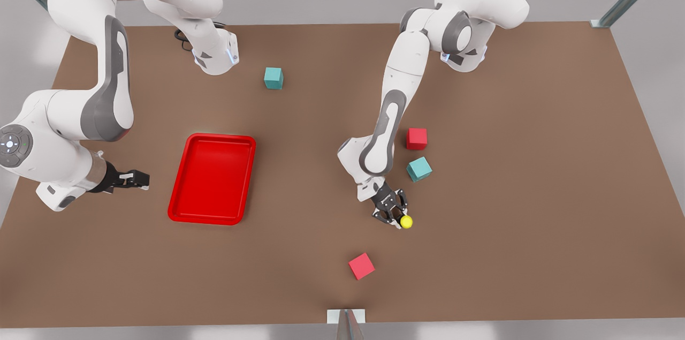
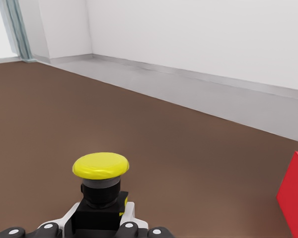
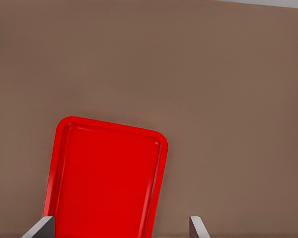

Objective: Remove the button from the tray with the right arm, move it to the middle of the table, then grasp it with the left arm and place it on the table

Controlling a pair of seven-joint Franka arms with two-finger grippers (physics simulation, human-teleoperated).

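The button (image 1: 406,221), yellow cap on a small dark body, sits upright between the fingers of my left gripper (image 1: 398,218), which is shut on it low over the brown table (image 1: 508,222) near the middle. In the left wrist view the button (image 2: 100,166) stands just beyond the left gripper (image 2: 100,229). The red tray (image 1: 213,139) lies at the front view's left with nothing in it. My right gripper (image 1: 136,179) waits open beside the tray's left side. In the right wrist view, the tray (image 3: 107,178) lies beyond the right gripper (image 3: 120,229).
A red cube (image 1: 416,138) and a teal cube (image 1: 419,168) lie close behind the left gripper. Another red cube (image 1: 361,265) lies toward the front edge, also seen as the red cube (image 2: 295,193). A second teal cube (image 1: 273,77) sits far back.
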